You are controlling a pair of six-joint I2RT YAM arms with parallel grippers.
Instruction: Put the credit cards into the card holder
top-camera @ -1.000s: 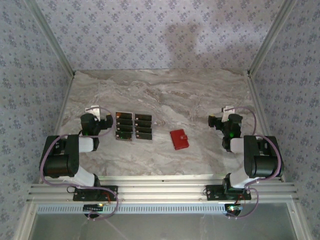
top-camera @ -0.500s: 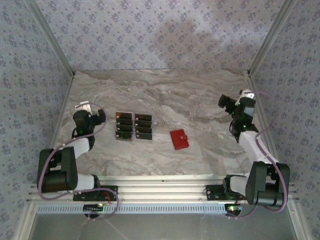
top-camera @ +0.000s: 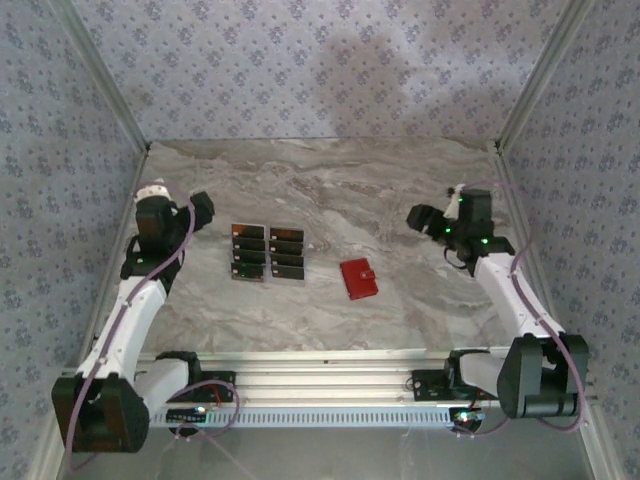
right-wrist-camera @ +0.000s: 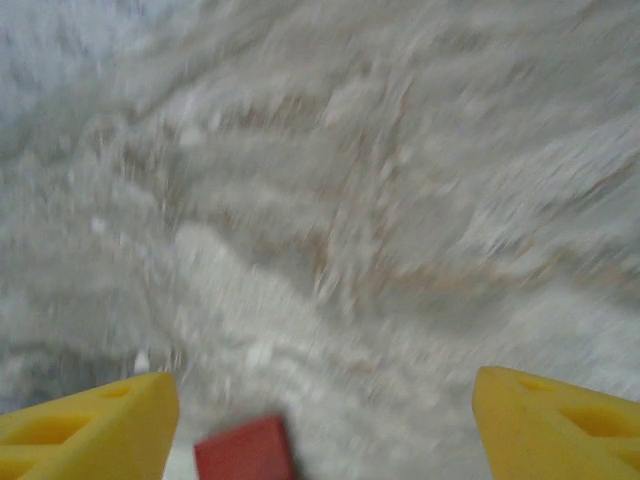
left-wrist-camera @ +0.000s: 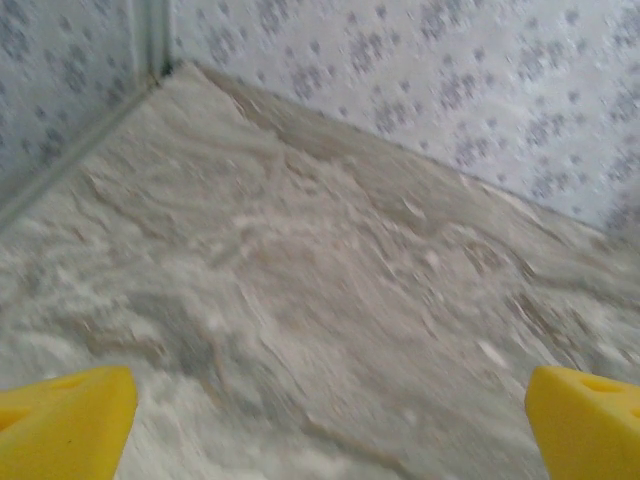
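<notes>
- Marble tabletop (top-camera: 330, 190) from above: credit cards (top-camera: 267, 252) in two columns left of centre, nearer left gripper (top-camera: 200, 208); red card holder (top-camera: 358, 278) to their right, long axis slightly tilted, down-left of right gripper (top-camera: 418, 218).
- Left wrist: yellow fingers (left-wrist-camera: 60, 420) wide apart over bare marble, holding nothing.
- Right wrist: fingers (right-wrist-camera: 85, 425) apart, holding nothing; corner of card holder (right-wrist-camera: 245, 450) between them at bottom edge.

A tabletop (top-camera: 330, 190) with a grey-beige marbled pattern is enclosed at 9, 12 and 3 o'clock by walls (top-camera: 320, 70) papered in pale blue-grey with small repeated floral motifs. Pale metal posts (top-camera: 105, 80) are seen at the two far corners and ribbed aluminium rails (top-camera: 320, 375) at 6 o'clock. A soft shadow (top-camera: 360, 60) is cast on the back wall.
</notes>
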